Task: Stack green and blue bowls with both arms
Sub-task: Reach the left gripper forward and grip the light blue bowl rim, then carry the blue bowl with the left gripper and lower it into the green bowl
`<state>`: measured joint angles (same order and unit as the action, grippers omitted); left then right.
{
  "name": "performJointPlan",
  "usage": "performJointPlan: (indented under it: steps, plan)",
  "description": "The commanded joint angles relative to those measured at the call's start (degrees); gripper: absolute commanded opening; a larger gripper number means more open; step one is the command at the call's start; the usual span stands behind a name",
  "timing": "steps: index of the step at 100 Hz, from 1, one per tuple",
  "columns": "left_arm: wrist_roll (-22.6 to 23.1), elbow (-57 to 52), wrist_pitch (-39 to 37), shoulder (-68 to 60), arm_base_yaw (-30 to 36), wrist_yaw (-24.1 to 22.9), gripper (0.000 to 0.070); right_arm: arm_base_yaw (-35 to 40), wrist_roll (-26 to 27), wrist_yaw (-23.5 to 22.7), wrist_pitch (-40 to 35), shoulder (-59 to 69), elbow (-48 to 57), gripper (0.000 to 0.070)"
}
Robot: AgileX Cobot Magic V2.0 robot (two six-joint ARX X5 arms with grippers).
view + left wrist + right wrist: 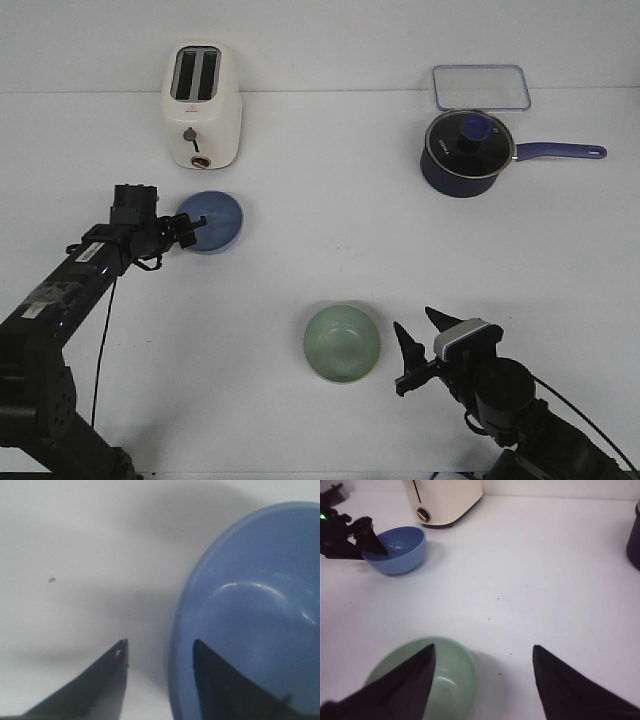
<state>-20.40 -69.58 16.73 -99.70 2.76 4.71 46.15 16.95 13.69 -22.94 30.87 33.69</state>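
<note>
The periwinkle blue bowl (214, 221) stands upright at the left, in front of the toaster. My left gripper (191, 229) is open at its near-left rim. In the left wrist view (160, 642) one finger is inside the blue bowl (250, 605) and the other is outside, with the rim between them. The sage green bowl (342, 343) stands upright at the front centre. My right gripper (414, 322) is open just to its right. In the right wrist view (483, 648) one finger is over the green bowl (455, 680) and the other is over bare table. The blue bowl also shows there (397, 550).
A cream toaster (201, 105) stands at the back left, just behind the blue bowl. A dark navy saucepan (465, 152) with a glass lid stands at the back right, its handle pointing right. A clear lidded container (481, 87) lies behind it.
</note>
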Motion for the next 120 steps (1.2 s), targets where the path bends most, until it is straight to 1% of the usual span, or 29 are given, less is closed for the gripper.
performJointPlan:
  steps: [1, 3, 16, 25, 31, 37, 49, 56, 64, 77, 88, 96, 102, 120]
  plan:
    - [0.3, -1.3, -0.3, -0.5, 0.0, 0.2, 0.0000, 0.6, -0.3, 0.2, 0.6, 0.3, 0.2, 0.0398]
    - [0.5, -1.3, -0.2, -0.2, 0.0, 0.3, 0.0012, 0.6, -0.3, 0.2, 0.6, 0.3, 0.2, 0.0398]
    - [3.1, -1.3, 0.4, 3.0, 0.2, 0.3, 0.0011, 0.6, -0.3, 0.2, 0.6, 0.3, 0.2, 0.0398]
    - [4.2, -1.3, 1.4, 7.8, 1.1, 0.3, 0.0010, 0.6, -0.3, 0.1, 0.6, 0.3, 0.2, 0.0398]
    - [4.8, -1.3, 2.1, 11.8, 2.0, 1.3, 0.0010, 0.6, -0.3, 0.2, 0.6, 0.3, 0.2, 0.0398]
    - [5.2, -1.3, 3.6, 16.5, 3.8, 2.7, 0.0010, 0.6, -0.3, 0.3, 0.6, 0.3, 0.2, 0.0398]
    - [5.9, -0.9, 7.5, 22.8, 9.2, 2.8, 0.0010, 0.6, -0.3, 0.3, 0.6, 0.3, 0.2, 0.0398]
    - [5.1, 0.8, 8.1, 25.7, 14.0, 3.1, 0.0010, 0.6, -0.3, 0.3, 0.6, 0.3, 0.2, 0.0398]
    - [2.5, 4.0, 6.9, 28.1, 20.6, 3.1, 0.0010, 0.6, -0.3, 0.3, 0.6, 0.3, 0.2, 0.0398]
    - [-2.0, 9.9, 2.6, 28.3, 31.9, 2.8, 0.0010, 0.6, -0.5, 0.3, 0.6, 0.3, 0.2, 0.0398]
    - [-4.7, 13.1, -1.1, 26.2, 38.8, 2.0, 0.0010, 0.5, -0.6, 0.3, 0.6, 0.3, 0.2, 0.0398]
    - [-4.8, 13.5, -3.1, 23.7, 42.5, 0.1, 0.0010, 0.5, -0.7, 0.3, 0.6, 0.3, 0.2, 0.0398]
    - [-4.9, 13.5, -4.0, 22.2, 43.9, -0.4, 0.0010, 0.5, -0.7, 0.3, 0.6, 0.3, 0.2, 0.0398]
    - [-6.0, 13.5, -5.7, 18.1, 45.1, -0.4, 0.0012, 0.6, -0.7, 0.3, 0.6, 0.3, 0.2, 0.0398]
